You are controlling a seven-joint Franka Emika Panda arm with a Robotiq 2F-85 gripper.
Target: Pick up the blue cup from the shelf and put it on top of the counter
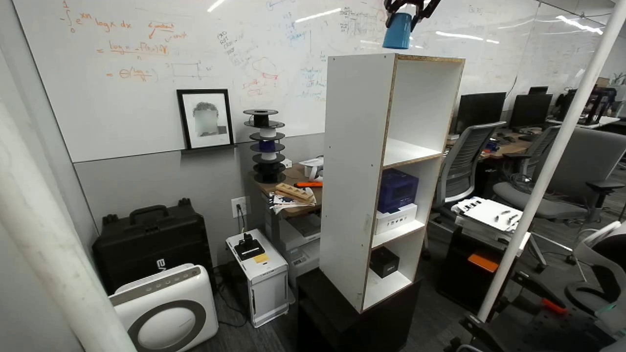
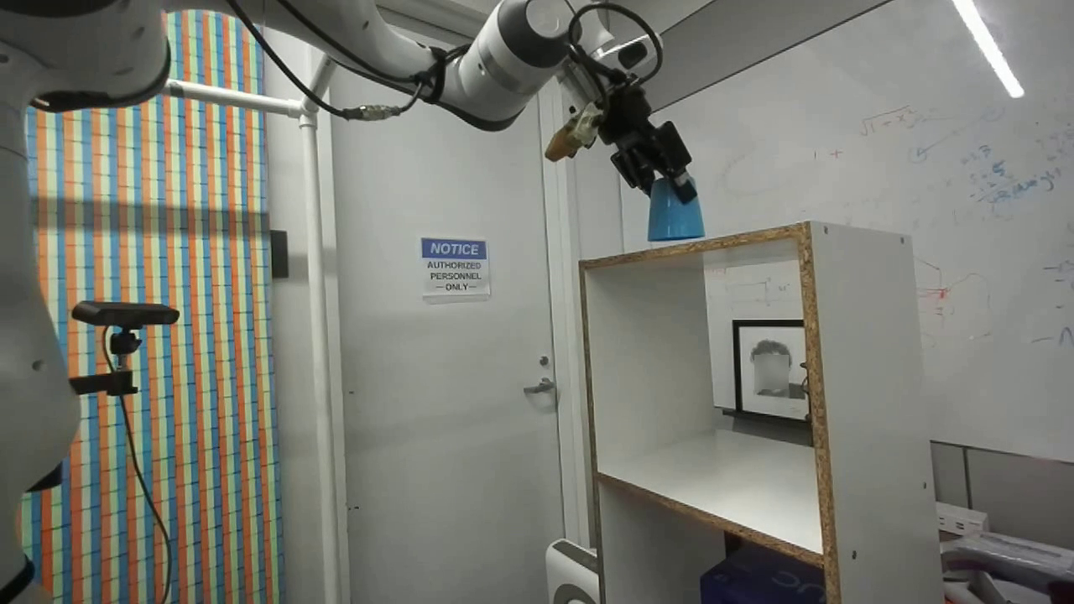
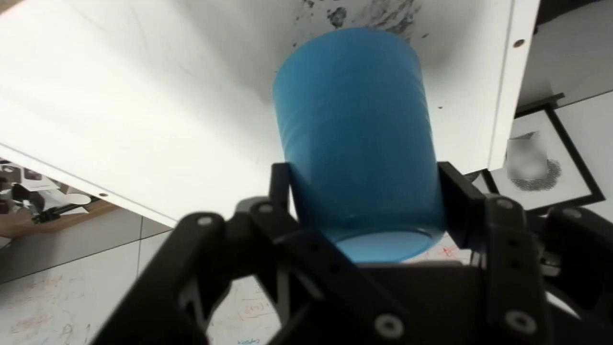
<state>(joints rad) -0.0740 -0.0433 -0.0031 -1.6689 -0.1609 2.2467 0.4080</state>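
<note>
Both black fingers (image 3: 457,199) of the gripper (image 3: 366,199) press on the sides of the blue cup (image 2: 674,221), so the cup is held snug between them. The cup hangs in the air just above the counter (image 3: 143,124), which is the flat white top of the tall shelf (image 1: 354,171). A thin gap shows under the cup in both exterior views. The cup's wider end points down. In the wrist view, dark smudges (image 3: 337,17) mark the counter near the cup.

The big pale arm (image 2: 503,82) stretches across high up, over to the shelf. The shelf has three open spaces, one over another. In the middle one, a dark blue box (image 1: 398,189) sits on a white box (image 1: 397,220). In the bottom one is a small black box (image 1: 385,261). Under the shelf is a black base (image 1: 371,330).

Near the shelf stands a brown table (image 1: 296,173) with a tall stack of spools (image 1: 266,146) on it. A picture (image 1: 205,117) in a black frame stands against the whiteboard (image 1: 122,132). In an exterior view, a pale door (image 2: 445,403) has a sign (image 2: 455,268) that says NOTICE AUTHORIZED PERSONNEL ONLY, and not far from it is a wall (image 2: 218,470) with bright stripes.
</note>
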